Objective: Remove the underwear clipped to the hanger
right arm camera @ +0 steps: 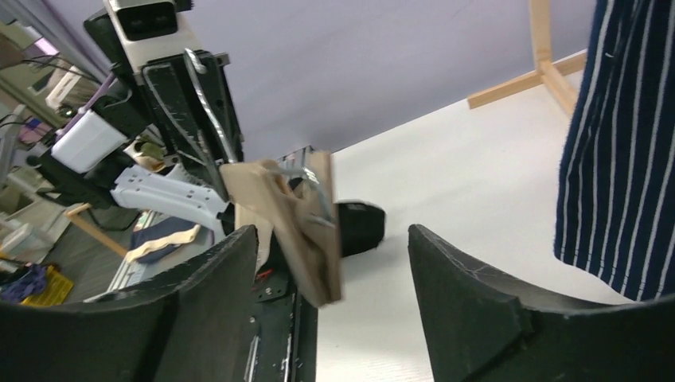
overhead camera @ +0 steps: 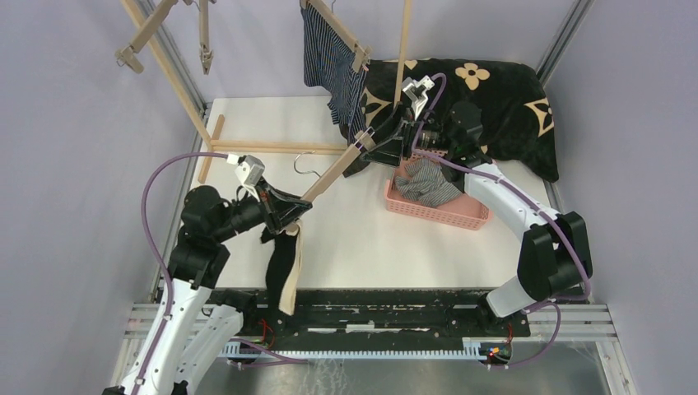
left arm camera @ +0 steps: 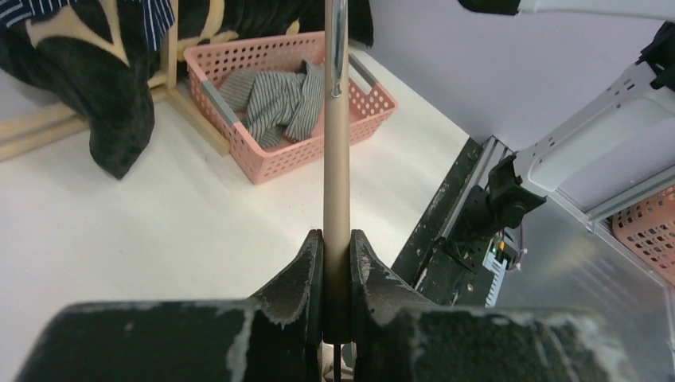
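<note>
My left gripper [left arm camera: 337,259] clamped the wooden hanger [left arm camera: 336,175]; my right gripper [right arm camera: 333,239] stood open around its clip [right arm camera: 296,231].

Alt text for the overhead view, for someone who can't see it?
The left gripper clamps one end of a wooden hanger, with black boxer shorts hanging beneath it, while the open right gripper sits around the clip at its far end. Grey striped shorts lie in a pink basket; navy striped shorts hang from another hanger behind.
</note>
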`<state>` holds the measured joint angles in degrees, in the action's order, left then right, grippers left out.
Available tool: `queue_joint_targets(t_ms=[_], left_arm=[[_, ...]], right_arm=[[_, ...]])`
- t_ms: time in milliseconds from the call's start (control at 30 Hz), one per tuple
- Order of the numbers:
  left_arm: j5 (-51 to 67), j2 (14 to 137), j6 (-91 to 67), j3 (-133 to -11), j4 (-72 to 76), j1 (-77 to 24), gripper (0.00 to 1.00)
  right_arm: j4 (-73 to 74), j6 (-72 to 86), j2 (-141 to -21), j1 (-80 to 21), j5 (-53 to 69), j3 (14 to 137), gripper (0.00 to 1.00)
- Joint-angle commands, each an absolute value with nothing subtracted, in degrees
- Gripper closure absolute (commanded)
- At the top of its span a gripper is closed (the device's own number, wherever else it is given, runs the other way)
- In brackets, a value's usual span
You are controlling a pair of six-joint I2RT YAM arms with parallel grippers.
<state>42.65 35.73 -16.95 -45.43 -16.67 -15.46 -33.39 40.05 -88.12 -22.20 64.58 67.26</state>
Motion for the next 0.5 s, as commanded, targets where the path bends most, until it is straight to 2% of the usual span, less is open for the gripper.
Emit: queue_joint_targets(t_ms=[0,333,467], left_arm=[[42.7,34.0,-24.6,-43.0,-2.5,-15.4,0.97],[46.5,37.5,-38.7,-35.9,20.4,-15.4,0.97],[45.9,37.5,-39.4,-35.4,22.2,-15.5,0.97]], right_arm=[[-39.2,41.4,-84.9,-22.7,60.5,65.5,0.21],[-48.9,45.4,-81.5,-28.2,52.4,61.9,0.30],[-50.8,45.3,-81.3,-31.3,50.4,62.2,0.32]])
